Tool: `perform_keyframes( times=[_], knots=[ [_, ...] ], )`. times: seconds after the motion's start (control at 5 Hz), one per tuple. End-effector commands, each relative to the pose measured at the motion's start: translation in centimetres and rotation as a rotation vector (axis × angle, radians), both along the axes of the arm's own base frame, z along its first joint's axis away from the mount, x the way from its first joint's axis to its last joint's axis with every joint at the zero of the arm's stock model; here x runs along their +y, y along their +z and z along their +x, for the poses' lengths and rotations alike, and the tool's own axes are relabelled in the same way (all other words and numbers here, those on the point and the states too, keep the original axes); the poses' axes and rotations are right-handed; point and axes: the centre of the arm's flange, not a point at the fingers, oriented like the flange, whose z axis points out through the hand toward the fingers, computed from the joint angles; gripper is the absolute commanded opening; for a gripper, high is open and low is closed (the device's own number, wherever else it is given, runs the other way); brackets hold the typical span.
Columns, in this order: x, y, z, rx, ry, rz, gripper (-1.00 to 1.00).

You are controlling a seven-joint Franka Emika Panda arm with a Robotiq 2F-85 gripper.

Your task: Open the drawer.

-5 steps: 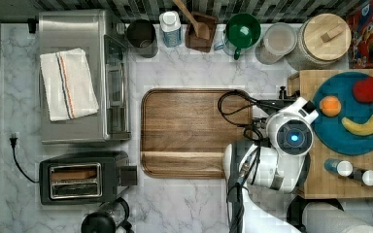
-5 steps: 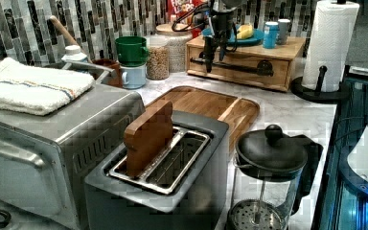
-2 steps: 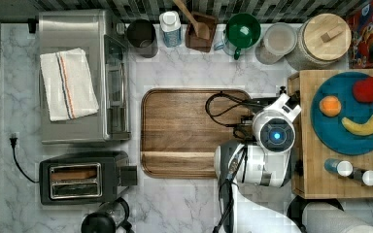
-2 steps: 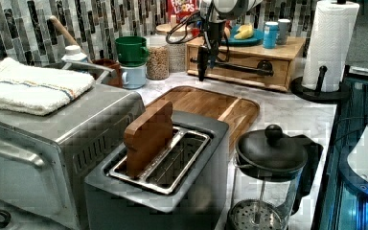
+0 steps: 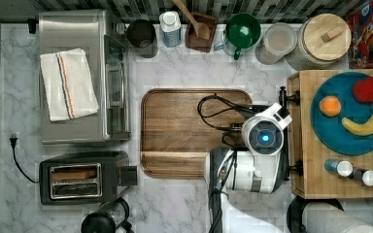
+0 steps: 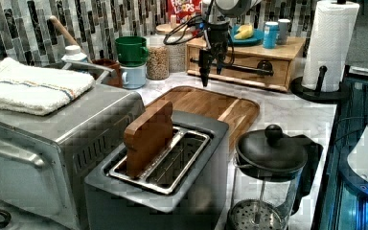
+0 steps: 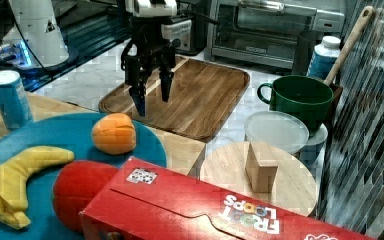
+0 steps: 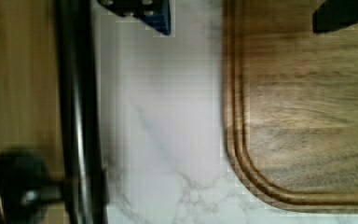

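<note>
Counter (image 5: pixel 184 204): bare marble strip between tray (image 5: pixel 175 131) edge and drawer (image 6: pixel 242 67) front | Drawer: 3 o'clock of tray in the top view, shut, bar handle (image 8: pixel 74 93) free | Gripper (image 7: pixel 151 96): vertical, fingers down, jaws wide, empty, above tray's drawer-side edge

A black two-fingered gripper (image 7: pixel 151 97) is seen with fingers parted, pointing down over the near edge of a brown rounded wooden tray (image 7: pixel 200 95). A round blue plate (image 7: pixel 60 131) carrying an orange fruit (image 7: pixel 113 133) is positioned just beside it.
</note>
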Motion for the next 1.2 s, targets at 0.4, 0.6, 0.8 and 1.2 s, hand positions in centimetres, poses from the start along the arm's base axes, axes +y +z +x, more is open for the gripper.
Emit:
perform_keyframes(
  times=[0.4,0.6,0.8,1.2],
  knots=[
    [12.3,2.1,3.1,-0.057,0.006,-0.004,1.0],
    [13.2,2.6,3.4,-0.042,-0.007,0.001,1.0],
    [14.8,3.2,3.8,-0.038,-0.039,-0.006,1.0],
    [14.8,3.2,3.8,-0.038,-0.039,-0.006,1.0]
  ],
)
